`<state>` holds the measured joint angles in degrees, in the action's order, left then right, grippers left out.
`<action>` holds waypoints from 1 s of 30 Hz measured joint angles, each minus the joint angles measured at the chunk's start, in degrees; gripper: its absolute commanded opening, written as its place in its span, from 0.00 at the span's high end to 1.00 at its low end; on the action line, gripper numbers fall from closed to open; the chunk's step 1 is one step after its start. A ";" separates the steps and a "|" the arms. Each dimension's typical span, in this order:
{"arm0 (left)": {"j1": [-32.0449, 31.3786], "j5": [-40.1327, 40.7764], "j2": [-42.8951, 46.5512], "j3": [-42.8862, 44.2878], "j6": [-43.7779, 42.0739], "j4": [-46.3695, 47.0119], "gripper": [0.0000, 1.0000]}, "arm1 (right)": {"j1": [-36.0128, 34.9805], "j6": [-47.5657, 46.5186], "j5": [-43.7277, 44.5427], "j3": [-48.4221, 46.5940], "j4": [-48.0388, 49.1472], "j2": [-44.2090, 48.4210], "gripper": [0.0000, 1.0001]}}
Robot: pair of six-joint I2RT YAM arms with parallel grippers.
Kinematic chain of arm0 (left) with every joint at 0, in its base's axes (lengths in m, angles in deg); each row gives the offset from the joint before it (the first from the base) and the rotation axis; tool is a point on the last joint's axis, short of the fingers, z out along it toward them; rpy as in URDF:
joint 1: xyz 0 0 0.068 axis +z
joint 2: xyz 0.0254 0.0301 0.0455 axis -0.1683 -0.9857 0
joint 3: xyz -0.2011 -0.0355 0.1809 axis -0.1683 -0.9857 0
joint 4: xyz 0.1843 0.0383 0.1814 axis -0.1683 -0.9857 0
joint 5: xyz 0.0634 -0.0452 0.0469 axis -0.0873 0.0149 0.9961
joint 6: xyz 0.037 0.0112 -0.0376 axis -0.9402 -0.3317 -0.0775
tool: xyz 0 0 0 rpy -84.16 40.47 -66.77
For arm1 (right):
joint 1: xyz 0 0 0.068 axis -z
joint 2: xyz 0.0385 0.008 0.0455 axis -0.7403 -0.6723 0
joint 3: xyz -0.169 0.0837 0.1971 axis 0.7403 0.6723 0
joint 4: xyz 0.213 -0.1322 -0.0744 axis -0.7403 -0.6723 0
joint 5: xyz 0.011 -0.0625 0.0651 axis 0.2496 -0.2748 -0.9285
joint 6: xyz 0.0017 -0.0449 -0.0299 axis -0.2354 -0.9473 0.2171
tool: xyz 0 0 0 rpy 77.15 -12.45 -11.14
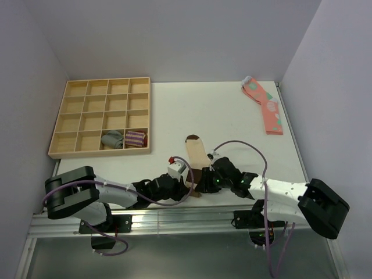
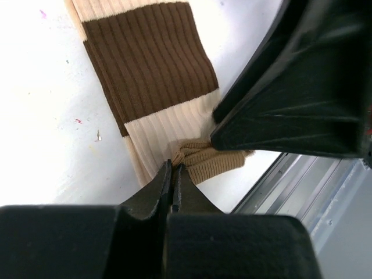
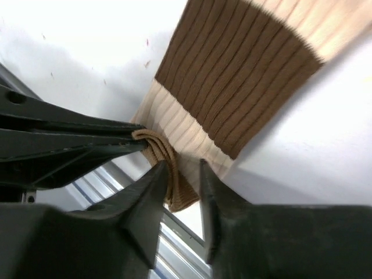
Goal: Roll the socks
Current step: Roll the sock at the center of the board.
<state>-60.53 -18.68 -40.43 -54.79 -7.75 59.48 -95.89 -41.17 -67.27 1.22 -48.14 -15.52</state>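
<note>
The socks [image 1: 195, 152] lie flat near the table's front edge, beige with dark brown bands [image 2: 151, 64], the brown toe pointing away from me. At the near end the tan cuff [image 2: 209, 160] is folded over into a small roll. My left gripper [image 2: 174, 167] is shut on the edge of that rolled cuff. From the other side my right gripper [image 3: 181, 165] stands open around the same roll [image 3: 168, 174], one finger against the fabric and the other apart from it. Both grippers [image 1: 197, 183] meet over the socks' near end in the top view.
A wooden compartment tray [image 1: 75, 104] at the back left holds a grey rolled sock [image 1: 113, 139] and a purple-striped one [image 1: 135, 139]. Pink socks [image 1: 267, 107] lie at the back right. The table's metal front rail [image 2: 302, 180] runs right beside the rolled cuff.
</note>
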 measured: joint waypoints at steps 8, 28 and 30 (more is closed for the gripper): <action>0.00 0.09 -0.04 4.76 3.67 -10.01 1.00 | -1.73 -1.38 7.32 0.20 -2.49 11.82 0.55; 2.86 -2.16 2.82 9.03 10.29 -25.79 1.00 | -19.67 1.05 24.35 1.95 0.98 5.88 0.57; 2.91 -2.40 3.28 9.03 10.29 -26.69 1.00 | -20.24 1.55 25.20 1.95 1.05 4.98 0.58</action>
<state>-57.62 -21.08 -37.15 -45.76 2.54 32.80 -116.13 -39.62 -42.07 3.17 -47.09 -10.54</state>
